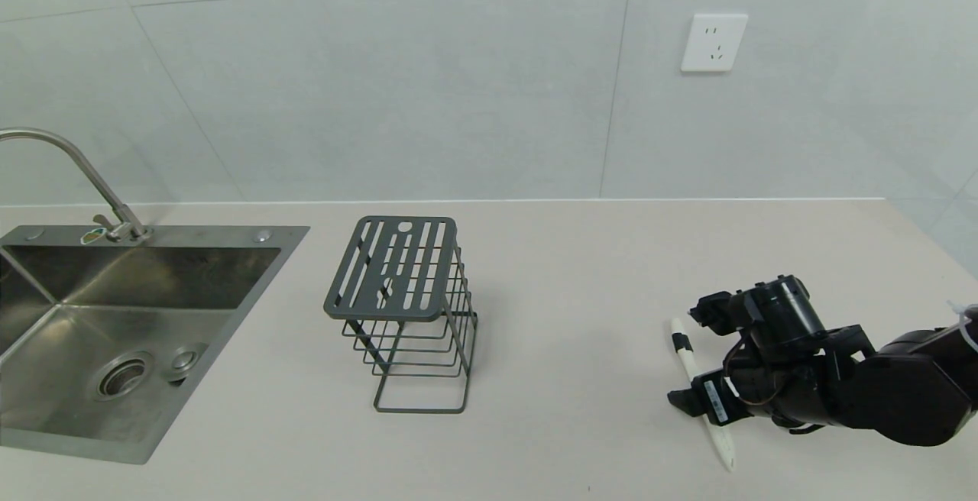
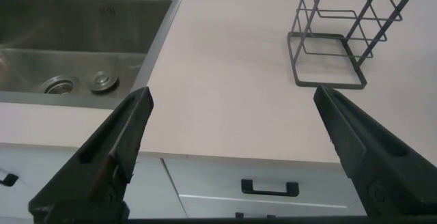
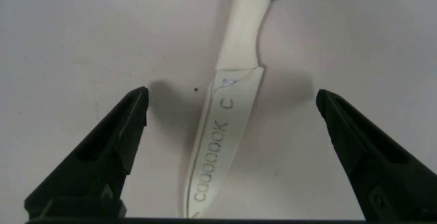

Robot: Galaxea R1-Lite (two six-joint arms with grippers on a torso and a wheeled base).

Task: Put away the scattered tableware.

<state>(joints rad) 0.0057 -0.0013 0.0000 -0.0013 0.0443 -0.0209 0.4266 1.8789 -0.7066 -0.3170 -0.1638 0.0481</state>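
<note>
Knife [image 3: 229, 108] flat on desk [image 1: 581, 318], centred between fingers [image 3: 113, 152] of right hand [image 1: 690, 356]; hand wide open, fingers clear of blade both sides.

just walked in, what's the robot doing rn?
The right claw is open over a white knife lying flat on the counter, with one finger on either side and not yet closed on it. The grey wire rack stands further along the counter, towards the sink. The left claw is open and holds nothing, above the counter's front edge near the sink and rack.
</note>
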